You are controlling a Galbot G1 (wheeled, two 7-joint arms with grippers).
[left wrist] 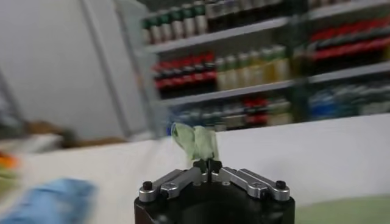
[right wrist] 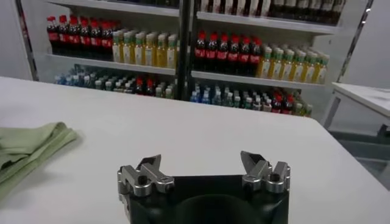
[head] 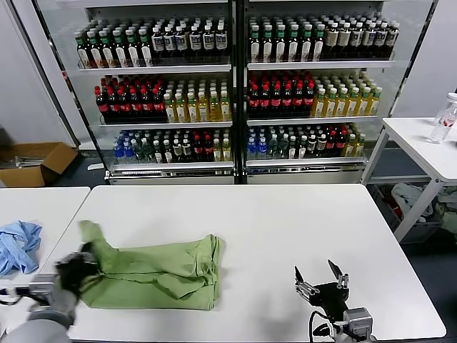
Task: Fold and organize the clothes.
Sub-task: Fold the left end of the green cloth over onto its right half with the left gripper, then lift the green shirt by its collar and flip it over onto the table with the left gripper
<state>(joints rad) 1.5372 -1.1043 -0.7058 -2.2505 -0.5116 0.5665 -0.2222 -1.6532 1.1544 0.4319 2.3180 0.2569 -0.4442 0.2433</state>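
Shirt (head: 161,275), pale green and partly folded, lies on the white worktop (head: 285,236) toward the robot's left front. The left gripper (head: 84,266) has closed on a corner of the fabric at the shirt's left end; in the left wrist view a tuft of green cloth stands pinched between its fingertips. The right gripper (head: 320,279) hovers near the worktop's front edge, well apart from the shirt, jaws spread wide and empty. A blue cloth (head: 18,246) rests on the neighbouring table. Bottle labels in the coolers (head: 235,93) behind appear too small to read.
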